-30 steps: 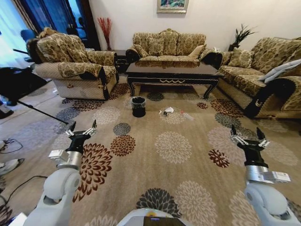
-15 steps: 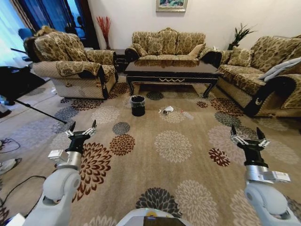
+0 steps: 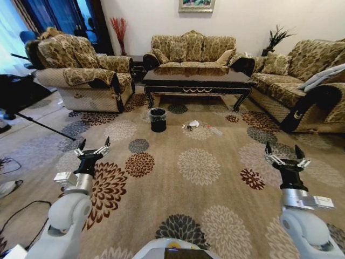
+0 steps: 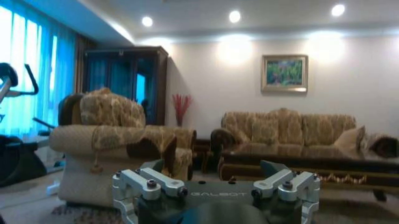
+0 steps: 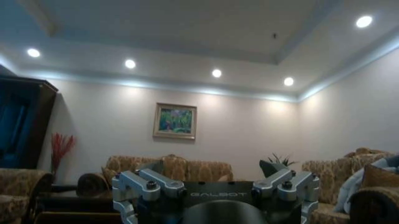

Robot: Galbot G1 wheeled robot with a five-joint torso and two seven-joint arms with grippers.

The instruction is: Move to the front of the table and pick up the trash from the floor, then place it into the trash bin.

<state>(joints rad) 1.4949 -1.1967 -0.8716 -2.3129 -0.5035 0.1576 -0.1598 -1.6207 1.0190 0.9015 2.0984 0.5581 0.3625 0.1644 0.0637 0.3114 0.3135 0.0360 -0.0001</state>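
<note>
The long dark table (image 3: 197,83) with gold scrollwork stands far ahead in front of the middle sofa, also seen as a table edge (image 4: 349,169) in the left wrist view. On the flowered carpet floor (image 3: 199,172) before it lies the trash: crumpled white paper (image 3: 193,124), a small dark scrap (image 3: 188,128) and a slim clear bottle (image 3: 215,130). The black trash bin (image 3: 158,120) with its liner stands just left of them. My left gripper (image 3: 93,147) and right gripper (image 3: 284,152) are both raised, open and empty, far short of the trash.
Patterned sofas ring the table: an armchair (image 3: 81,75) on the left, a sofa (image 3: 191,51) behind, another sofa (image 3: 307,86) on the right. Black equipment and a stand leg (image 3: 38,125) sit at the left with cables (image 3: 21,213) on the floor. Open carpet lies between me and the trash.
The whole picture has shifted slightly: table, bin and trash sit a little higher in view. Both grippers hold the same raised, open pose.
</note>
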